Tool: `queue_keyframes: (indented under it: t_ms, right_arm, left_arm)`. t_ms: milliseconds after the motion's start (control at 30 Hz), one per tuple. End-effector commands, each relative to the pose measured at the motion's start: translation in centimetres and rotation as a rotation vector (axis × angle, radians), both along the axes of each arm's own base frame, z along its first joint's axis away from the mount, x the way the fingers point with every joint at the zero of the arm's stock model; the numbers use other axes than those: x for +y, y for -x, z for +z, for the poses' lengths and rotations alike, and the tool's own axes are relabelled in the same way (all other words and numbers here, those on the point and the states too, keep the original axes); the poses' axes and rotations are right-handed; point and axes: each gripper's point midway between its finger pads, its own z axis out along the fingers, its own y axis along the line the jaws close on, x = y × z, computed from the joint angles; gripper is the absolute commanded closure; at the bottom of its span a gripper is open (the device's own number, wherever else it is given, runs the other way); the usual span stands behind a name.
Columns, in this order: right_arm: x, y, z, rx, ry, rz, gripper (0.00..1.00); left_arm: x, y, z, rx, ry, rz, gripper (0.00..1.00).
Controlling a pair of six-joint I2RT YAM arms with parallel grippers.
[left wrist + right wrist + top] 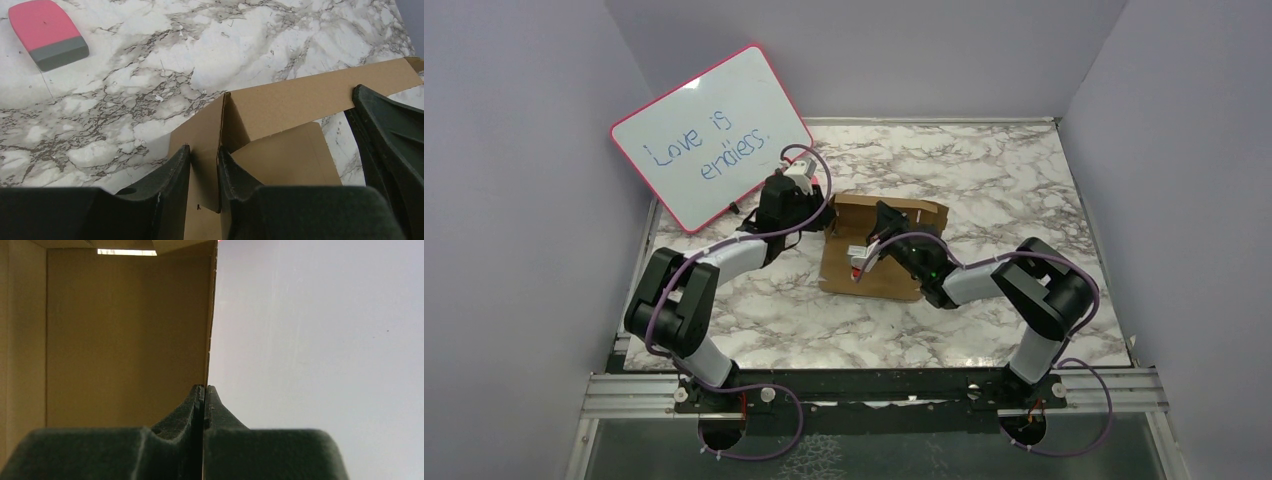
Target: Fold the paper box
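Marble-patterned table top, lavender walls on three sides. We take the pink-rimmed whiteboard, propped at the back and lettered "Love is endless.", as our reference. The paper box, plain brown cardboard and only partly formed, lies on the table to the right of the whiteboard's lower corner and nearer the arm bases, with one long wall raised along its far side. The left gripper sits between the whiteboard and the box, at the box side that faces the whiteboard. In the left wrist view its fingers are astride an upright end panel of the box, one finger outside and one inside, beside a flap folded inward against the long wall. The right gripper is over the box, on the side away from the whiteboard. In the right wrist view its fingers are pressed together, and the thin edge of an upright panel runs straight into the seam between them. We also note a pink and grey eraser on the marble in the left wrist view, well apart from the box; we cannot tell from that view where it lies against the whiteboard.
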Motion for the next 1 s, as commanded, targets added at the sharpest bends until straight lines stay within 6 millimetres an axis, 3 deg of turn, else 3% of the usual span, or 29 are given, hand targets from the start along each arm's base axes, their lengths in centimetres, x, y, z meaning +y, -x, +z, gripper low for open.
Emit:
queue_keyframes:
  t_ms: [0,167,300,700,900,967]
  right_arm:
    - [-0.1,0.7,0.3,-0.078,0.007,-0.005,0.96]
    - [0.1,1.2,-0.8,-0.073,0.039,-0.006,0.95]
    - [0.0,1.3,-1.3,-0.079,0.046,-0.018,0.95]
    - [0.0,1.5,-1.1,-0.068,0.060,-0.013,0.95]
    - [0.0,1.4,-1.4,-0.064,0.068,-0.014,0.95]
    - [0.0,1.4,-1.4,-0.064,0.069,-0.013,0.95]
  left_arm:
    - [-1.1,1.8,0.5,0.001,0.049,-0.043,0.73]
    - [-1.1,2.3,-0.1,0.006,0.048,-0.066,0.71]
    - [-1.4,2.8,0.6,-0.011,0.061,-0.093,0.67]
    - [0.6,2.0,5.2,-0.183,0.030,-0.064,0.56]
    - [2.5,1.3,8.7,-0.294,0.036,-0.027,0.55]
    - [4.1,0.8,9.5,-0.331,0.034,0.019,0.55]
